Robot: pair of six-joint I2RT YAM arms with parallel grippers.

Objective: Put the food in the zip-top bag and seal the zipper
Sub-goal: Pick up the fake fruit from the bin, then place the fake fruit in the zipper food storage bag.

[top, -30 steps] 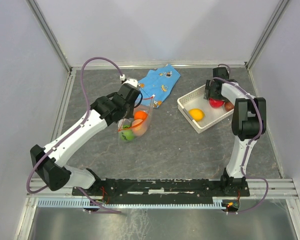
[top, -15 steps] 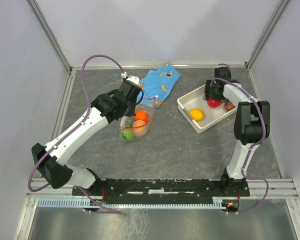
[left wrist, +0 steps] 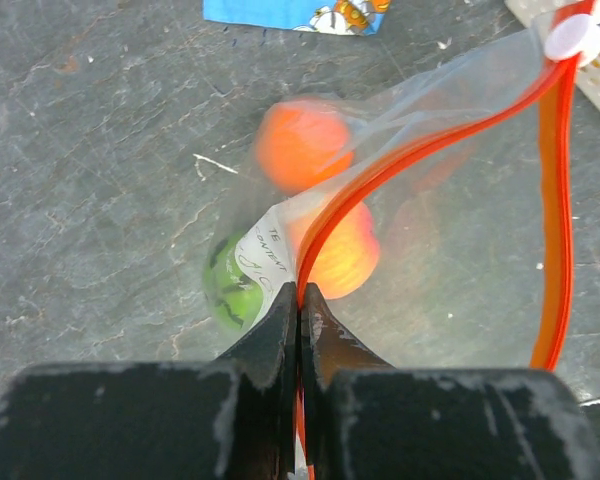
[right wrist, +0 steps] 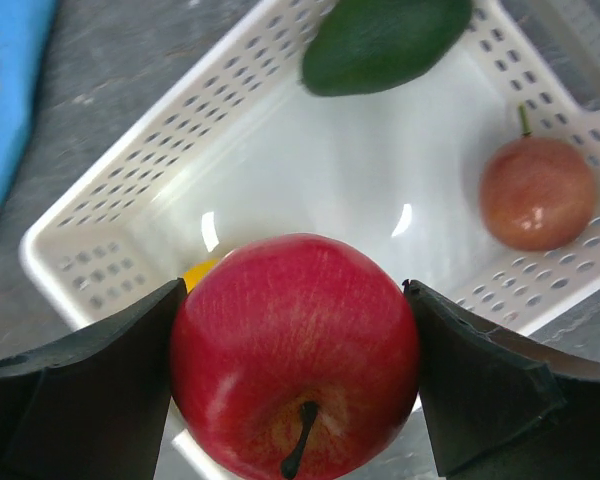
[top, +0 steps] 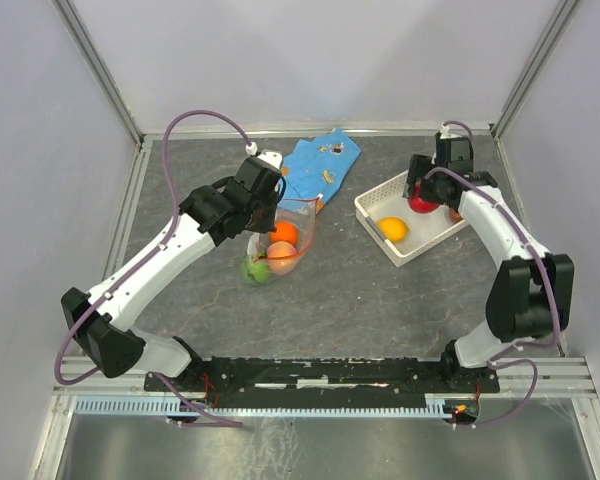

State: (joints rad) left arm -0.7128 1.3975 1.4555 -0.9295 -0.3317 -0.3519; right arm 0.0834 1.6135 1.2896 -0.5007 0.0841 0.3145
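A red apple [right wrist: 295, 340] is seen clamped between the fingers of the right gripper [top: 420, 198] above the white lattice basket [right wrist: 130, 200]. The right arm has been swung outward within the past second and the fruit lifted up from the basket's floor, so the carry to the bag is judged to be beginning. Left in the basket are a yellow fruit [top: 393, 228], a dark green piece [right wrist: 385, 40] and a reddish-brown fruit [right wrist: 537, 192]. The zip-top bag [left wrist: 450, 260] is held open on the table, its orange-red zipper [left wrist: 555, 200] pinched in the closed left gripper [left wrist: 300, 310]. An orange fruit [left wrist: 302, 143], a peach one [left wrist: 345, 250] and a green one [left wrist: 230, 290] are already inside.
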